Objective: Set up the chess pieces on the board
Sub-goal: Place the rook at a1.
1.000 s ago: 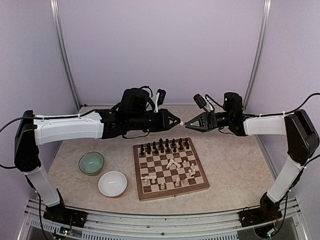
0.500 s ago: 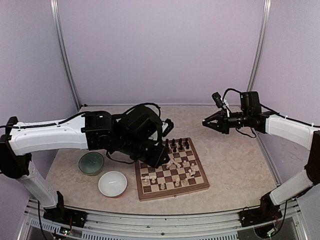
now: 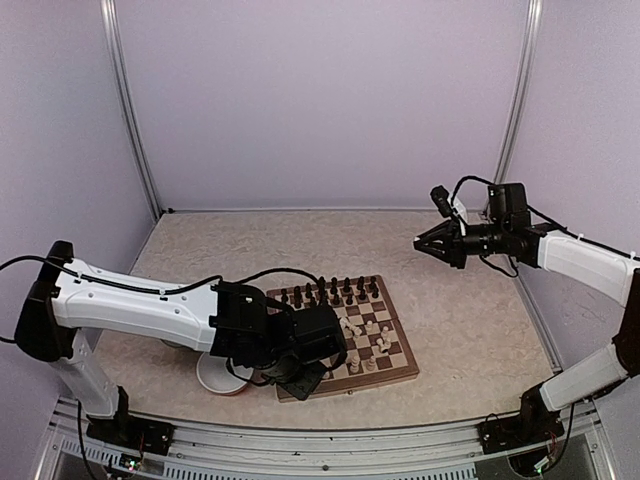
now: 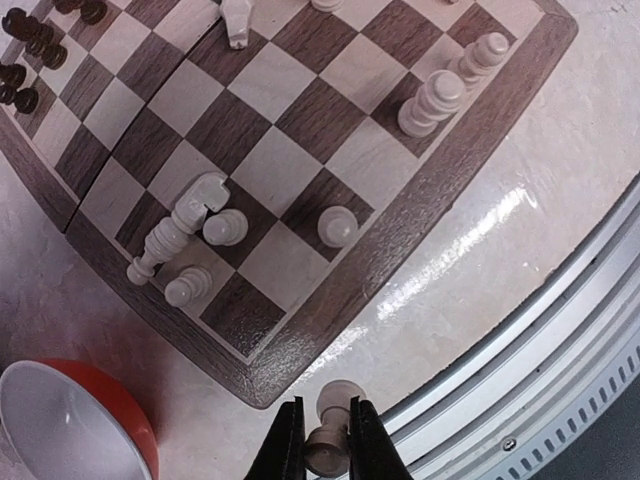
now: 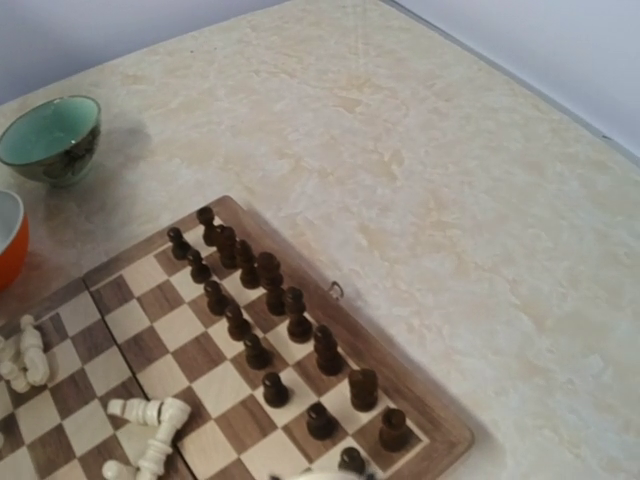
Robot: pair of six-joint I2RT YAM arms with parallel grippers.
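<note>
The board (image 3: pixel 402 327) lies in the middle of the table. Dark chess pieces (image 3: pixel 330 292) stand in two rows along its far edge. Cream chess pieces (image 3: pixel 365 335) are scattered over its middle and near squares, some lying down (image 4: pixel 175 230), others upright (image 4: pixel 337 225). My left gripper (image 3: pixel 310 378) hangs low at the board's near-left corner (image 4: pixel 410 200), shut on a cream pawn (image 4: pixel 336 408) just off the border. My right gripper (image 3: pixel 420 243) is raised, off the board's far right. A blurred cream piece (image 5: pixel 325 476) shows between its tips, above the dark rows (image 5: pixel 270 300).
A white bowl with an orange outside (image 3: pixel 215 378) sits left of the board, close under the left arm. A green bowl (image 5: pixel 50 135) stands further left. The metal rail (image 4: pixel 560 340) runs along the table's near edge, right beside the left gripper.
The left arm has swung from high at the back centre down to the board's near-left corner, still holding its piece. The right arm has drawn back to the right.
</note>
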